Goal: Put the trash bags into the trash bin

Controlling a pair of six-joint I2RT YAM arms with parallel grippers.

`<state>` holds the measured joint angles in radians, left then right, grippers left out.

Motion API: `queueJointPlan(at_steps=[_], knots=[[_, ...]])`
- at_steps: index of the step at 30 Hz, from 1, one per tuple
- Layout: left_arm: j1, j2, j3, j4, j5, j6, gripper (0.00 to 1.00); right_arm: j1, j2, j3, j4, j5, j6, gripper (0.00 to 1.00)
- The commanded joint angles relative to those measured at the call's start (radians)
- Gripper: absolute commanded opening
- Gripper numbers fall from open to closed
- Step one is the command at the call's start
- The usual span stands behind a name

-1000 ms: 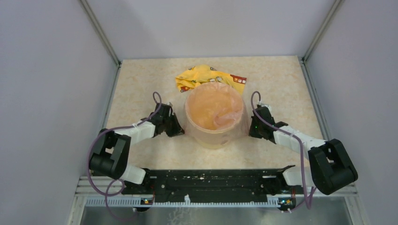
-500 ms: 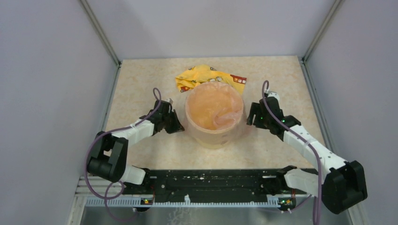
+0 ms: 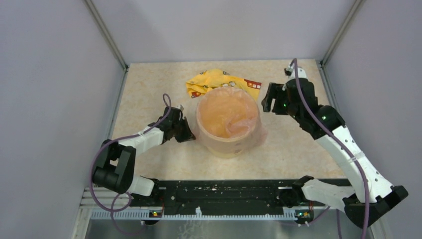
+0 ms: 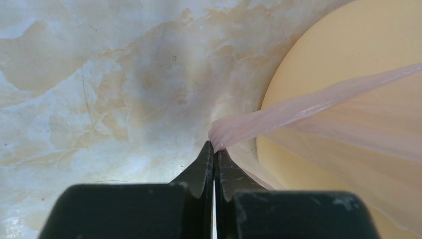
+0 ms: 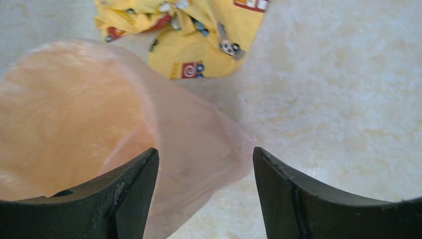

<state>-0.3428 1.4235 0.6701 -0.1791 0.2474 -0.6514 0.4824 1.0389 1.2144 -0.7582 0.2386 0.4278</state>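
Lifting off the trash bin (image 3: 225,147), right gripper (image 5: 204,151) now spread; left gripper (image 4: 214,149) pinching the trash bag (image 4: 298,107).

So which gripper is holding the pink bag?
The left gripper, pinched shut on a gathered strip of the trash bag beside the trash bin; the right gripper is open, gripping nothing.

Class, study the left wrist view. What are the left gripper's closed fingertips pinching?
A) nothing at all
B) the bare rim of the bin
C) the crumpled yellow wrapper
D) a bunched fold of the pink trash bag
D: the left gripper is shut on a bunched strip of the pink trash bag, which stretches away across the trash bin; the yellow wrapper lies beyond the bin.
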Motion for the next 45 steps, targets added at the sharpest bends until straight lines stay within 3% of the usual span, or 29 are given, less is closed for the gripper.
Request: queueJointPlan(at_steps=[1,10,15,23,37,45], knots=[[-0.008,-0.023,0.011,0.04,0.016,0.016,0.0,0.11,0.086,0.184,-0.087,0.032,-0.051,0.69],[-0.02,-0.028,0.013,0.034,0.018,0.018,0.0,0.322,0.367,0.451,-0.182,0.023,-0.11,0.65],[-0.021,-0.034,0.017,0.032,0.027,0.021,0.0,0.344,0.493,0.499,-0.198,-0.058,-0.13,0.65],[-0.021,-0.041,0.014,0.047,0.04,0.017,0.0,0.344,0.632,0.462,-0.188,-0.123,-0.166,0.62],[-0.022,-0.044,-0.001,0.073,0.057,0.007,0.0,0.344,0.671,0.348,-0.202,-0.138,-0.2,0.57],[-0.022,-0.048,-0.01,0.076,0.058,0.002,0.0,0.342,0.717,0.309,-0.175,-0.158,-0.215,0.47]])
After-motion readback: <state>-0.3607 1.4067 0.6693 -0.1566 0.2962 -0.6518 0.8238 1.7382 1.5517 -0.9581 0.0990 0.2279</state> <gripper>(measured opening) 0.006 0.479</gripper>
